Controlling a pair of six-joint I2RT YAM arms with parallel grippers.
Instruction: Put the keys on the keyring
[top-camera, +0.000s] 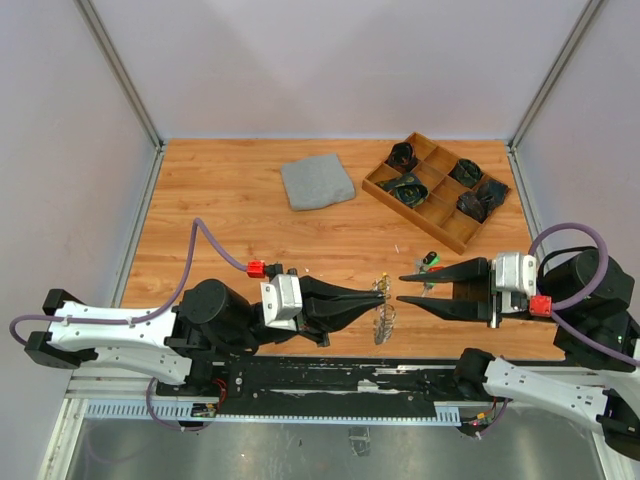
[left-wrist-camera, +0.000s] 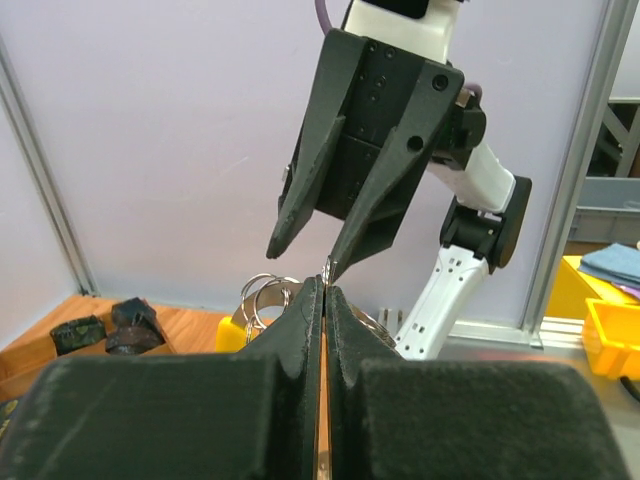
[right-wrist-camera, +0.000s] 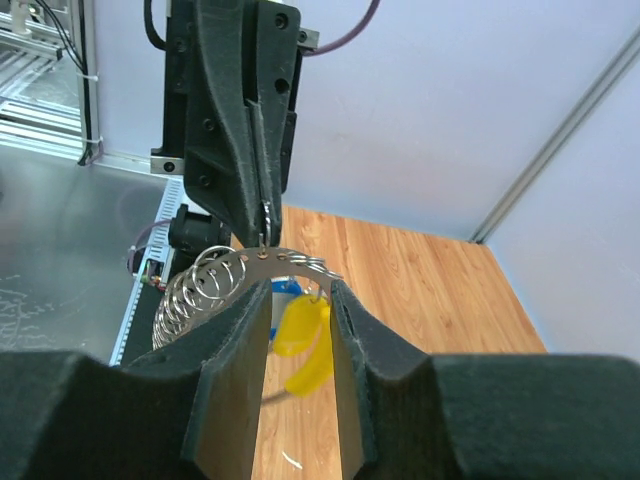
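Note:
My left gripper (top-camera: 376, 294) is shut on the keyring (top-camera: 385, 312), a curved metal strip hung with several small silver rings, and holds it high above the table. In the right wrist view the keyring (right-wrist-camera: 215, 278) arcs in front of my right gripper (right-wrist-camera: 298, 300), and two yellow-headed keys (right-wrist-camera: 302, 335) hang from it between the open fingers, with a blue head behind them. My right gripper (top-camera: 400, 288) faces the left one, jaws apart. A green-headed key (top-camera: 430, 260) lies on the table beside its far finger. The left wrist view shows the left gripper (left-wrist-camera: 325, 287) pinched tight.
A folded grey cloth (top-camera: 317, 182) lies at the back centre. A wooden divided tray (top-camera: 415, 218) holding dark bundles sits at the back right. White walls with metal posts enclose the table on three sides.

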